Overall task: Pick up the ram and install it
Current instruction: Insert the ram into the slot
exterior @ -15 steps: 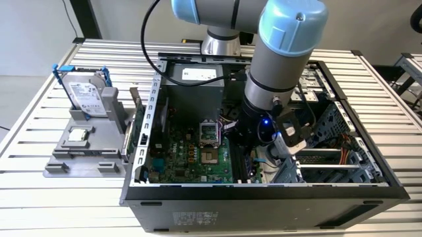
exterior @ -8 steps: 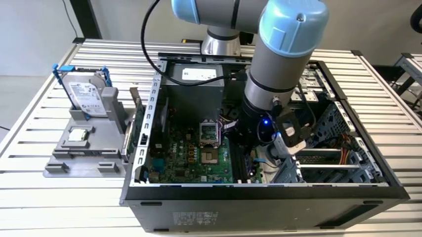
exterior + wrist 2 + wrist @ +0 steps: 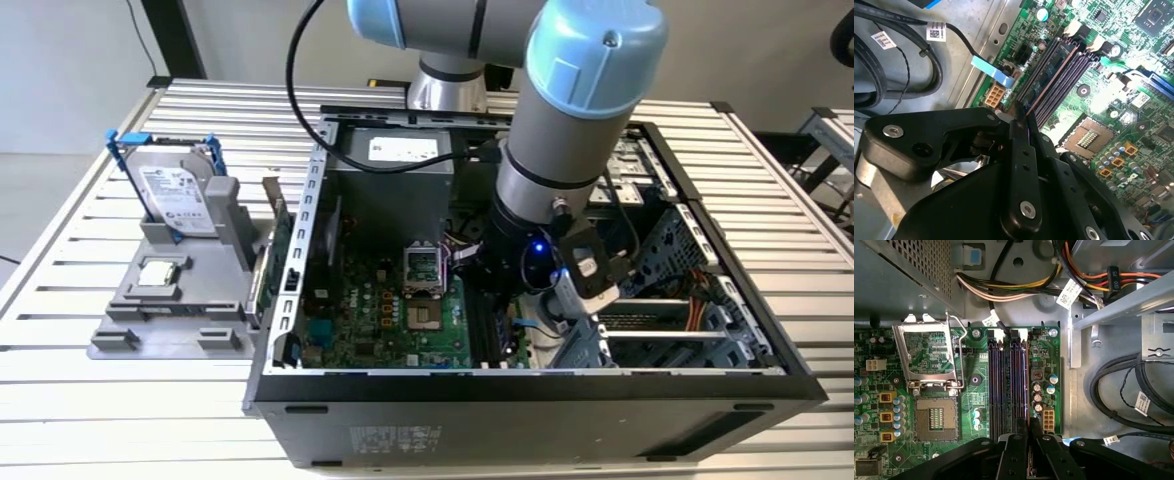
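The ram (image 3: pixel 1051 80) is a thin dark stick with a brownish top edge, seen edge-on. It runs along the outermost black memory slot (image 3: pixel 1019 380) of the green motherboard (image 3: pixel 380 320), and I cannot tell how deep it sits. In the first wrist view the ram (image 3: pixel 1027 390) reaches back between my black fingers (image 3: pixel 1015 455). My gripper (image 3: pixel 1029 442) is shut on the ram's near end, low inside the open computer case (image 3: pixel 534 385). In the exterior view the gripper (image 3: pixel 514 300) hangs over the board's right side, with the arm hiding the far part of the slots.
The open CPU socket (image 3: pixel 934 422) with its raised metal frame lies beside the slots. Black and coloured cables (image 3: pixel 1114 390) run close to the slots' other side. Outside the case, a grey fixture (image 3: pixel 127 335) holds a silver hard drive (image 3: pixel 180 195) and a small square chip (image 3: pixel 160 272).
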Controlling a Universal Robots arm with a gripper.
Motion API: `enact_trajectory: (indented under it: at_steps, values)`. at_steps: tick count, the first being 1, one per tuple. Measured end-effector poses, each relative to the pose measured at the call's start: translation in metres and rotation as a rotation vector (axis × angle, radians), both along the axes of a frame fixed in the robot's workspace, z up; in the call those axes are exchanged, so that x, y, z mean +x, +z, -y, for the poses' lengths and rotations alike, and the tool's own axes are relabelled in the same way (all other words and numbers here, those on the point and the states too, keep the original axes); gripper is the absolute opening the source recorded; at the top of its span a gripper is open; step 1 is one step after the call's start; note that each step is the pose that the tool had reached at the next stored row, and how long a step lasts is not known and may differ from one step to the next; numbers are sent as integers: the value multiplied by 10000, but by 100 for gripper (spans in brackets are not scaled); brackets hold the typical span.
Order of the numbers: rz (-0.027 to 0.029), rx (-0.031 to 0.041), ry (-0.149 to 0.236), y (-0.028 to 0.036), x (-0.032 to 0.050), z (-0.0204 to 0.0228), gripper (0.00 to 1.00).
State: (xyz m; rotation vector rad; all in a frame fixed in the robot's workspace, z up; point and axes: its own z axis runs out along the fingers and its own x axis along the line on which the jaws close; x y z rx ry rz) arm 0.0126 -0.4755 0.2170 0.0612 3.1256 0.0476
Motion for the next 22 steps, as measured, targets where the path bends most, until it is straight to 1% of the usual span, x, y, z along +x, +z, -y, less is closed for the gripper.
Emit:
enact_trajectory:
  at_steps: [4,7,12,14,18,22]
  values:
    - [0,1,-4,27,15,-1,0]
    - [4,0,-60,27,32,-1,0]
    - [-1,-3,-152,29,32,1,0]
    - [-2,-2,-153,29,30,1,0]
    - [-3,-4,-152,26,-1,1,0]
    - [-2,-2,-148,25,0,1,0]
